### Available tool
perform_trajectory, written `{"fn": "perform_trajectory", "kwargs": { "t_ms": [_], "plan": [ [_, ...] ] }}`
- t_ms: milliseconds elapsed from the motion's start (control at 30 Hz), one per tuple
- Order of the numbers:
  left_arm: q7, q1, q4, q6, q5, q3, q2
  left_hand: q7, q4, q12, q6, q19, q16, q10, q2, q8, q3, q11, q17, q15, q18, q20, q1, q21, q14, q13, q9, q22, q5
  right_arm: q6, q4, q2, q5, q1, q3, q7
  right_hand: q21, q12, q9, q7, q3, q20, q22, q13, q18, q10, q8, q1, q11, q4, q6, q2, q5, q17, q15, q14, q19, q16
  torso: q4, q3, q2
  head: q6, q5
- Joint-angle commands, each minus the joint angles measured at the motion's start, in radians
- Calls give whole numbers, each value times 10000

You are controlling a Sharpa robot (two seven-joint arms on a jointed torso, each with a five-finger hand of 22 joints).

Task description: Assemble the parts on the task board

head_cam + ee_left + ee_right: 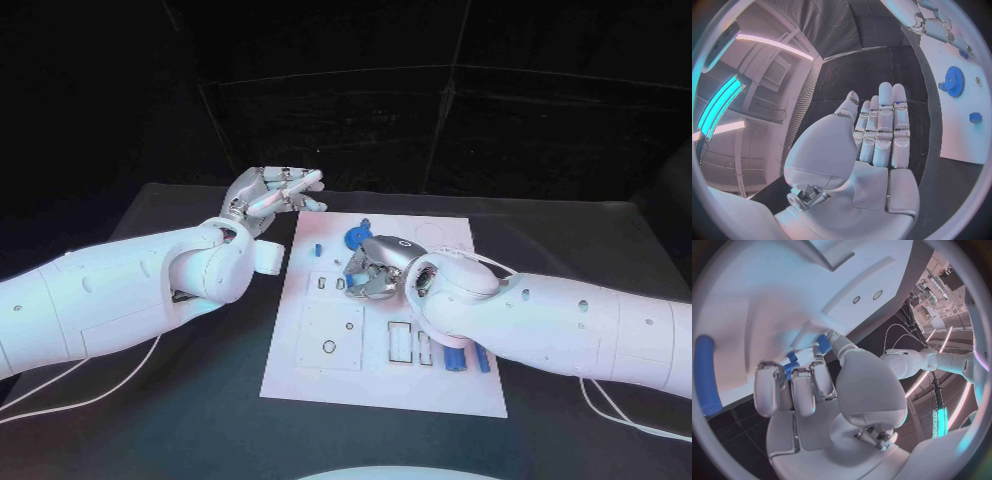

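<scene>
The white task board (378, 345) lies mid-table. My right hand (378, 268) is curled down over the board's far half; in the right wrist view its fingers (792, 387) and thumb close around a small blue part (792, 364) above the board (786, 290). A blue gear (356, 237) stands just beyond that hand, also seen as the gear (954, 81) in the left wrist view. My left hand (271, 200) hovers off the board's far left corner, fingers (882, 127) straight and apart, holding nothing. Two blue pegs (469, 357) lie by my right forearm.
A small blue peg (317, 247) stands near the board's far left edge, and a long blue cylinder (706, 372) lies on the board. A white cable (459, 250) loops over the board's far right corner. Black table (173, 420) surrounds the board.
</scene>
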Motion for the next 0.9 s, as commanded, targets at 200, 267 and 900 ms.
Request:
{"fn": "perform_trajectory", "kwargs": {
  "t_ms": [200, 267, 900],
  "plan": [
    [54, 18, -1, 181, -50, 9, 10, 86, -1, -59, -3, 51, -42, 36, 13, -51, -80, 55, 25, 36, 33, 10, -89, -28, -6, -12, -11, 4, -15, -354, -4, -19, -13, -33, -40, -137, -81, -73, 1, 71, -451, 59, 405, 491, 41, -116, -40, -55, 92, 127, -403, -94, -303, 1132, 98, 724, -43, -34, 5, 2, 0, 4, -22],
    [51, 18, -3, 188, -50, 9, 11, 82, 1, -69, 7, 69, -33, 47, 23, -56, -81, 52, 55, 30, 37, 8, -92, -23, 18, -9, -8, 8, -14, -461, 6, -28, -13, -33, -40, -69, -83, -75, 5, 94, -602, 79, 406, 486, 42, -128, -31, -52, 116, 181, -500, -113, -402, 1143, 118, 726, -42, -30, 4, -1, 1, 2, -24],
    [-2116, 36, -91, 1256, -1506, 10, -84, -374, 858, 823, 326, 1527, 3811, 1683, 94, 27, -693, -500, 3411, -583, 38, -580, -1355, 1224, 1568, 715, 156, 803, -21, -1429, 1184, -1809, 1633, 159, 39, 3815, -479, -238, 35, 160, -1336, 150, -393, 326, 223, -337, 45, 396, 183, 299, -742, 25, -146, 597, 183, 580, -655, -307, -4, 8, -43, 96, -35]
  ]
}}
